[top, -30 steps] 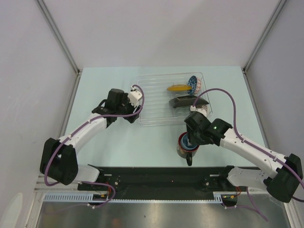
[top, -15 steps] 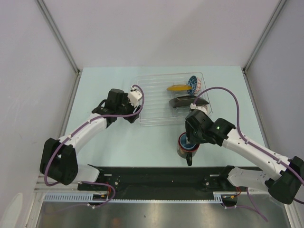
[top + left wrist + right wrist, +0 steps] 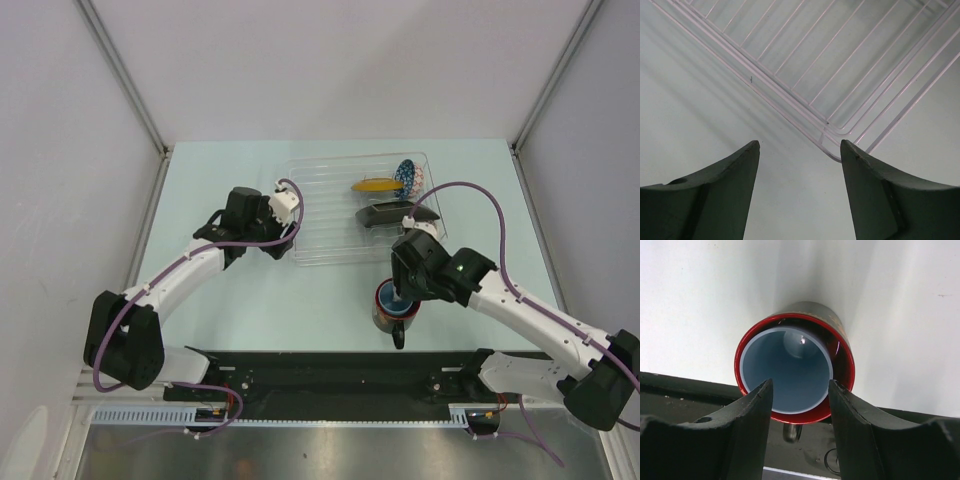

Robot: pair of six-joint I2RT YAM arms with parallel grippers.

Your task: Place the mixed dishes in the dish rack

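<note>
The dish rack (image 3: pixel 312 215) sits on the pale desk (image 3: pixel 250 180), and everything here is placed from it. In the rack's right half, a small yellow plate (image 3: pixel 377 185) stands on edge toward the far side. A blue-white patterned bowl (image 3: pixel 407 176) is tipped up just to the right of the plate. A black plate (image 3: pixel 383 215) leans nearer the front wall.

The dark red-lined mug (image 3: pixel 390 320) stands upright on the desk outside the rack, in front of its front right corner and apart from it. Its handle points away from the rack. The light blue cup (image 3: pixel 396 304) is nested inside the mug. In the right wrist view the cup (image 3: pixel 785 370) fills most of the mug (image 3: pixel 844 357), with only a red ring showing around it.

The right gripper (image 3: pixel 403 292) hangs directly over the mug. Its fingers (image 3: pixel 752 420) are spread apart above the cup's opening with nothing clamped between them. Whether a fingertip touches the rim I cannot tell.

The left gripper (image 3: pixel 272 243) is at the rack's front left corner. Its fingers (image 3: pixel 720 195) are parted and empty over bare desk, and the rack's ribbed corner (image 3: pixel 805 65) is just ahead of the fingertips, untouched.
</note>
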